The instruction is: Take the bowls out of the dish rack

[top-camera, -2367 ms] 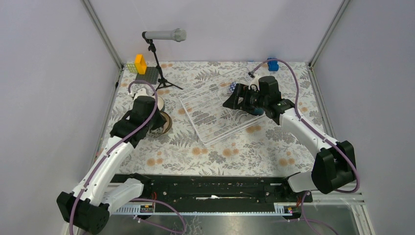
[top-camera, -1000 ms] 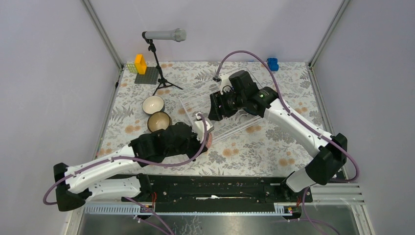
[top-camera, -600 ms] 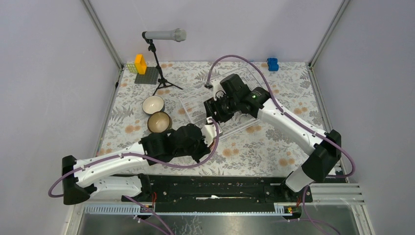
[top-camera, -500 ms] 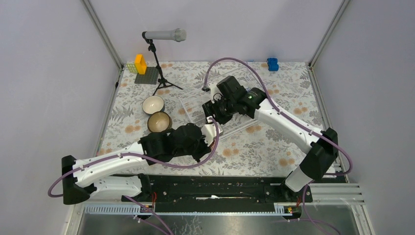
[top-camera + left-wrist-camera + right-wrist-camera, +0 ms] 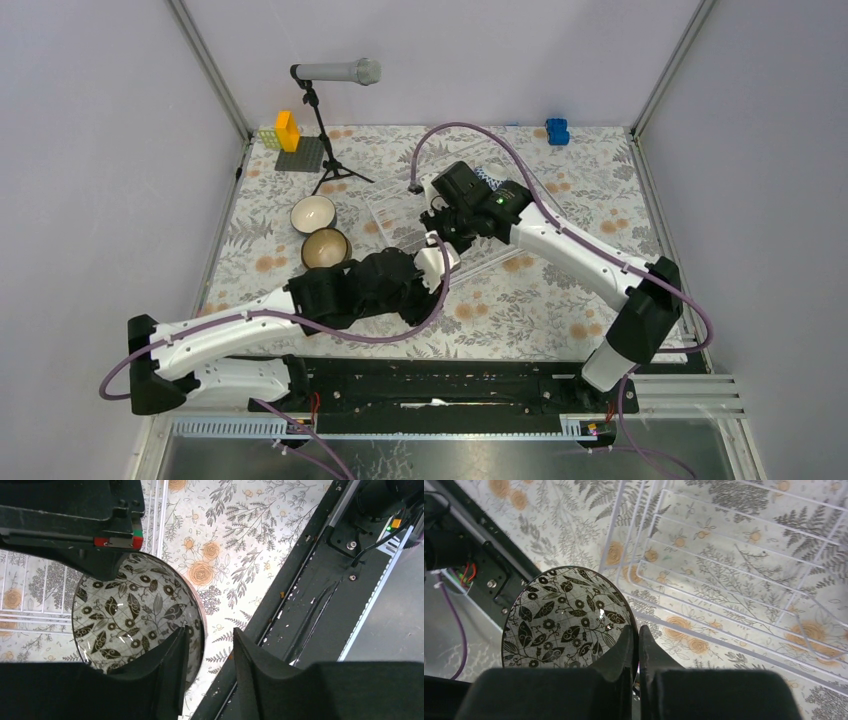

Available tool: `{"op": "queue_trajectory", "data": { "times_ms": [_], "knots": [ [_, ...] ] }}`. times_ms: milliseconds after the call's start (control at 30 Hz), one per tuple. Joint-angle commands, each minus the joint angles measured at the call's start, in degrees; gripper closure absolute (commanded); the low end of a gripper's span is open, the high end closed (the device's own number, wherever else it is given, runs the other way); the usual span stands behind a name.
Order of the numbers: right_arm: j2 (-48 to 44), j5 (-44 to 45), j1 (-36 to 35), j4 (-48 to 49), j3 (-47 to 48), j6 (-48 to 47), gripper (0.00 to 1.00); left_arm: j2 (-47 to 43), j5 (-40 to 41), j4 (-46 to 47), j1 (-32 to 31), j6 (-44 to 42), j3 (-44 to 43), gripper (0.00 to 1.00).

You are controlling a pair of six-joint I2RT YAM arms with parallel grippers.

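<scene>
Five bowls. Floral bowl (image 5: 569, 620) held at the near corner of the rack (image 5: 392, 208), its rim clamped by the right gripper (image 5: 635, 630). Left gripper (image 5: 210, 632) apart, astride the same rim. White bowl (image 5: 313, 213) and brown bowl (image 5: 325, 248) on the table (image 5: 520, 290). Zigzag bowl (image 5: 486, 176) at the rack's far end.

Mic (image 5: 337, 71) on tripod far left; yellow block (image 5: 287, 130) on grey baseplate (image 5: 305, 155) beside it; small blue item (image 5: 557, 130), possibly a toy block, far right.

Soft, even overhead light fills the top view, leaving only faint shadows under the arms, while both wrist views show the leaf-patterned bowl (image 5: 131, 614) (image 5: 568, 621) sharp with tiny white glints, and the left gripper's fingers (image 5: 170, 680) and right gripper's fingers (image 5: 624, 656) near-black and slightly soft along the bottom edge.
</scene>
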State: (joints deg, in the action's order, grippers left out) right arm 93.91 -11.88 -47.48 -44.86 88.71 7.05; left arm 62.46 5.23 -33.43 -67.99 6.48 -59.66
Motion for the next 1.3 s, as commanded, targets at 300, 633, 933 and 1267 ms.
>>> {"op": "queue_trajectory", "data": {
  "times_ms": [300,633,933,1267],
  "knots": [
    [-13.0,24.0,1.9,10.2,-5.7,9.1,1.0,-13.1,11.6,9.4,-0.3,7.5,2.7,0.01],
    [-27.4,34.8,18.5,14.5,-20.8,21.6,1.0,-13.4,34.4,1.1,0.1,30.1,1.1,0.01],
    [-38.8,47.1,32.6,10.6,-32.8,27.8,1.0,-10.0,17.1,7.7,14.1,29.6,7.0,0.01],
    [-43.8,47.0,39.3,14.8,-48.7,40.8,1.0,-7.0,12.0,10.1,20.8,36.8,11.1,0.01]
  ]
}}
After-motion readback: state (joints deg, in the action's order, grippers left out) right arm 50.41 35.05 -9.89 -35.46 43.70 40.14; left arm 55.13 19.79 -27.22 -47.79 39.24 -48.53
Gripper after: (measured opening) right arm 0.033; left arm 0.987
